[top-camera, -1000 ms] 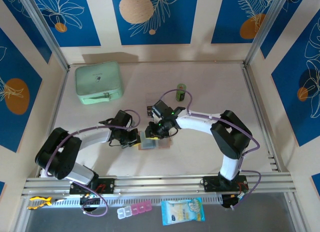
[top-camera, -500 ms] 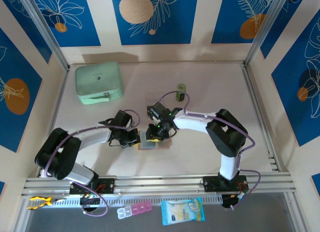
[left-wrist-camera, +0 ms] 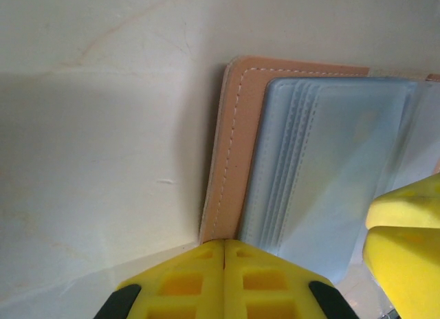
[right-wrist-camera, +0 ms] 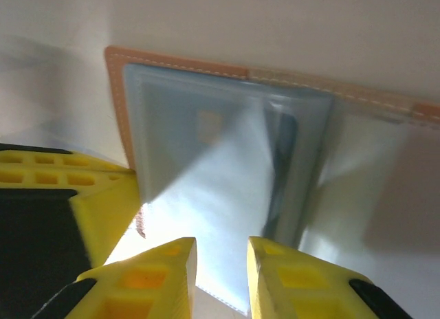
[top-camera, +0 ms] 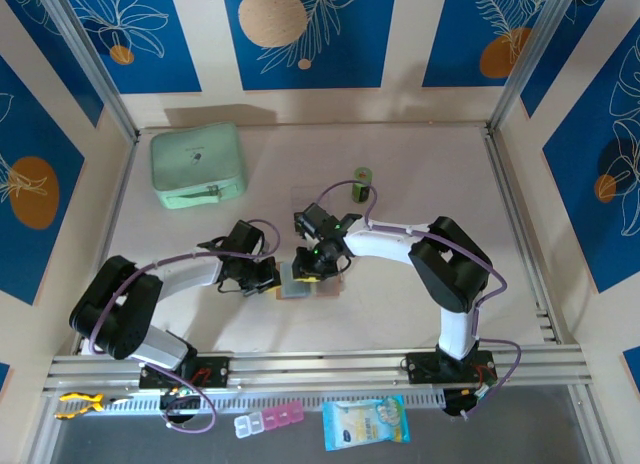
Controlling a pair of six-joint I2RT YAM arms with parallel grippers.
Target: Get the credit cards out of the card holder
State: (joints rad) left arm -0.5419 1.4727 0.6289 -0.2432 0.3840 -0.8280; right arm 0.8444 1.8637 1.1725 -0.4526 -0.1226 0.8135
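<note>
One card holder (left-wrist-camera: 230, 147) open; left fingers (left-wrist-camera: 185, 281) closed together, right fingers (right-wrist-camera: 151, 278) narrowly apart.

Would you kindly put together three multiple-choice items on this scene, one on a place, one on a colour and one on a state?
1. Where on the pale table does the mint-green zip case lie?
A) near right corner
B) far left corner
C) between the two arms

2. What colour is the small cylinder beyond the right arm?
A) red
B) white
C) green

3. How does the left claw stand?
A) shut, with its yellow fingers pressed together
B) spread wide
C) clamped around the cylinder

Answers:
1. B: in the top view the case sits close to the back wall on the left.
2. C: its body is plainly green against the pale surface.
3. A: the left wrist view shows no gap between the fingers, just the edge of the card holder's brown cover pinched between them.
</note>
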